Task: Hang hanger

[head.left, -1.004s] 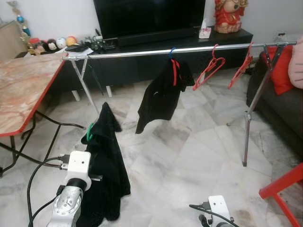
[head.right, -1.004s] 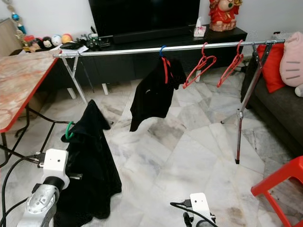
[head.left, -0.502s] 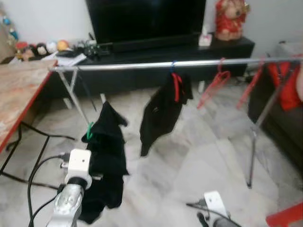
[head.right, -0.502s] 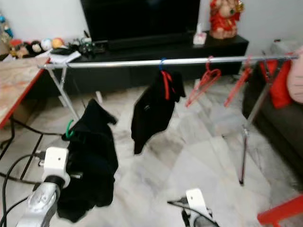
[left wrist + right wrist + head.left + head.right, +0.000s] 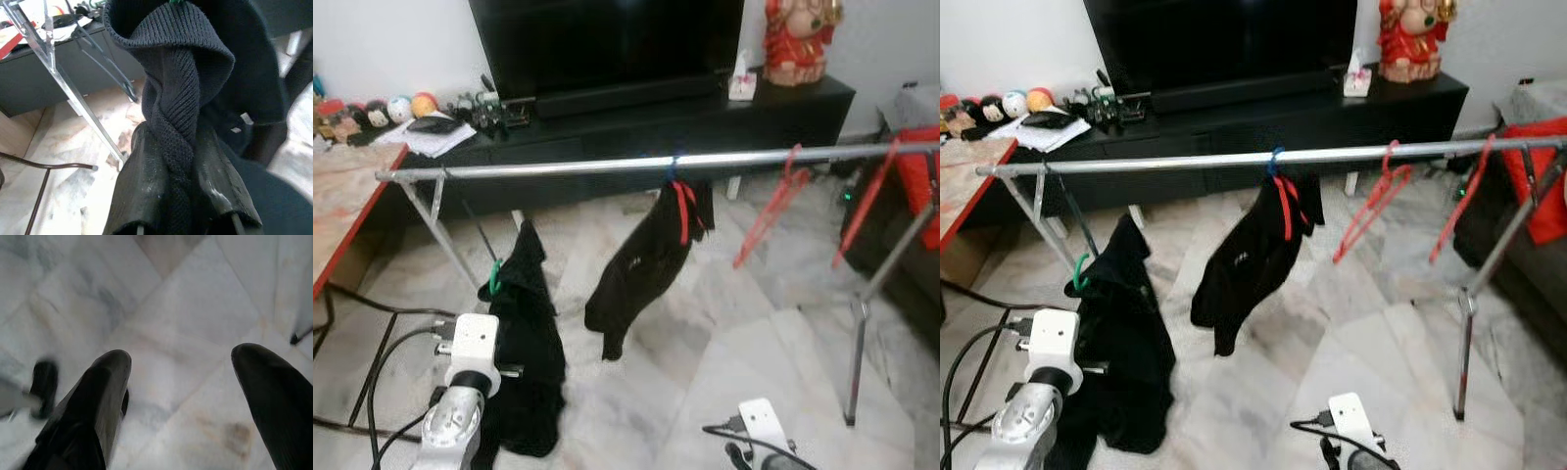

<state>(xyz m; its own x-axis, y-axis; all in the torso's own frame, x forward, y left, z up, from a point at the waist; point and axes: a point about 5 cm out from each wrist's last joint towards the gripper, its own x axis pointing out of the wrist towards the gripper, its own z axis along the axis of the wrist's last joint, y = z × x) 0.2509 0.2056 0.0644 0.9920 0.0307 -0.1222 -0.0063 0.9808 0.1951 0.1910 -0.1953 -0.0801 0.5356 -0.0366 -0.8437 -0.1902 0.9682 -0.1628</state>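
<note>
Left hand (image 5: pixel 178 161) pinches a twisted fold of the black garment (image 5: pixel 530 352) on a green hanger (image 5: pixel 495 277), held low, below the metal rail (image 5: pixel 607 166). Right hand (image 5: pixel 181 391) hangs spread above the marble floor (image 5: pixel 195 323).

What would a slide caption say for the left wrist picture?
Left pincer shut on a black knitted garment, with the drying rack's silver leg behind.
</note>
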